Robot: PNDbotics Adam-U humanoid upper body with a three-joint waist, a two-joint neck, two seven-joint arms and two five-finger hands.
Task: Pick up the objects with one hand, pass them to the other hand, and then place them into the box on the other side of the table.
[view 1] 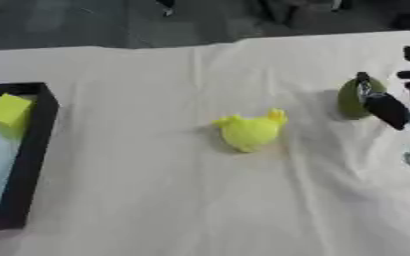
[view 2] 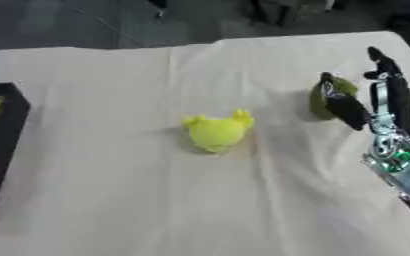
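A yellow chick-shaped toy (view 1: 250, 131) lies in the middle of the cream cloth. At the right stands an olive-green rounded object (view 2: 320, 102). My right hand (view 2: 390, 100) comes in from the right edge and is open beside it. Its dark thumb (view 2: 347, 111) lies across the object's right side, while the fingers stand off to the right, with a strip of cloth showing between them and the object. The black-rimmed box (view 1: 33, 150) sits at the left edge with a yellow block (view 1: 7, 111) inside. My left hand shows in neither view.
The cream cloth (view 1: 156, 200) covers the whole table. Its far edge runs along the top of the view, with dark floor and dim shapes beyond.
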